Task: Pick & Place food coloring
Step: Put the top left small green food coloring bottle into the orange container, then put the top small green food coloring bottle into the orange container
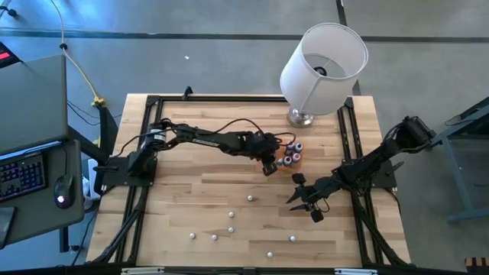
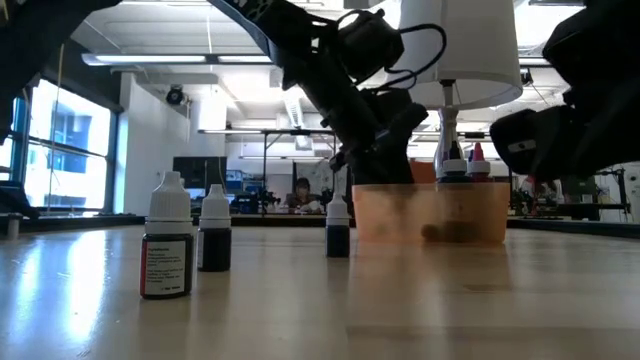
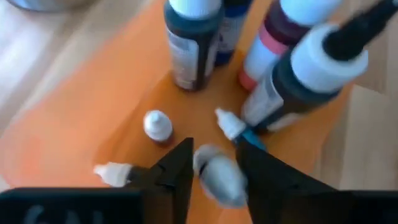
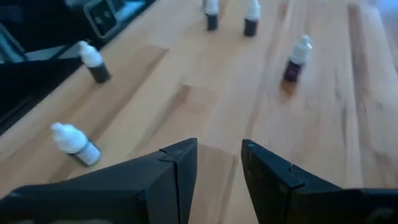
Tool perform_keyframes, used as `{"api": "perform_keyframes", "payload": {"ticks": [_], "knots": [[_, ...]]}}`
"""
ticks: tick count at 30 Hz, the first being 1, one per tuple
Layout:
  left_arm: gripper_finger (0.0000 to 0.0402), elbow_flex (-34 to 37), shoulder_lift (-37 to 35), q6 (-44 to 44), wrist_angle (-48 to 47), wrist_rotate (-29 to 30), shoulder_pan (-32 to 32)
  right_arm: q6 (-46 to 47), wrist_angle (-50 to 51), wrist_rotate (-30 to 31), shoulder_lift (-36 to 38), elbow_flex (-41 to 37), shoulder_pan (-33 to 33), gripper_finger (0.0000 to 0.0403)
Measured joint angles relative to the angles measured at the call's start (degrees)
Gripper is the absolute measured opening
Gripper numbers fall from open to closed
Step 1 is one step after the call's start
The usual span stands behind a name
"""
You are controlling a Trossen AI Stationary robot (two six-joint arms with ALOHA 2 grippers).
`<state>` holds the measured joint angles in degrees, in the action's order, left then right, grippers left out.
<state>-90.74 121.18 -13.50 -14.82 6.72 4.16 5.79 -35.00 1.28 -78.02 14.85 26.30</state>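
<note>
Wooden surface with a black frame, a white-shaded lamp at its far edge. Left gripper sits over the orange tray near the middle of the surface, jaws opening around a white-capped bottle. Inside the tray, several food coloring bottles stand upright together; two small ones lie on the tray floor just beside the bottle between the jaws. Right gripper hangs above bare wood on the right side of the surface, jaws apart and holding nothing. Loose bottles are scattered singly, well apart, across the near part of the surface; low view shows three of them upright.
</note>
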Motion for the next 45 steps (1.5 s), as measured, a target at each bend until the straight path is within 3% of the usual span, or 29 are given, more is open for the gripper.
{"api": "perform_keyframes", "payload": {"ticks": [5,11,13,17,20,24,33,41,45], "knots": [[0.0166,0.00,-0.21,-0.21,0.03,-2.26,0.00,0.22,-6.86,-3.87,0.00,0.00,0.99,0.0119],[0.0172,-0.24,-5.76,-1.30,-2.48,-6.90,-0.04,-0.74,-10.15,-10.19,0.00,0.04,7.42,0.0119],[0.0172,-0.12,-7.83,-1.33,-2.87,-7.25,-0.29,-0.77,-9.88,-7.29,0.00,0.04,10.53,0.0119],[0.0172,-0.13,-12.93,-1.62,-2.78,-6.45,-1.66,-0.21,-10.13,4.89,-0.08,0.04,15.60,0.0119],[0.0172,-0.42,-15.90,-1.74,-1.13,-5.52,-3.12,2.55,-11.85,9.05,-1.79,0.07,17.75,0.0119],[0.0172,-0.22,-18.31,-1.36,-1.51,-4.04,-5.86,5.07,-17.17,9.40,-8.67,1.53,18.98,0.0119],[0.0172,-0.11,-19.81,-1.33,-2.30,0.70,-12.04,4.46,-17.60,8.38,-23.89,9.88,19.26,0.0119],[0.0172,-0.13,-20.10,-1.35,-2.05,0.92,-15.13,6.68,-16.93,7.13,-28.28,10.49,18.77,0.0118],[0.0172,-0.13,-20.40,-1.79,-2.26,0.95,-15.87,5.35,-17.28,6.72,-28.26,10.51,17.84,0.0096]]}}
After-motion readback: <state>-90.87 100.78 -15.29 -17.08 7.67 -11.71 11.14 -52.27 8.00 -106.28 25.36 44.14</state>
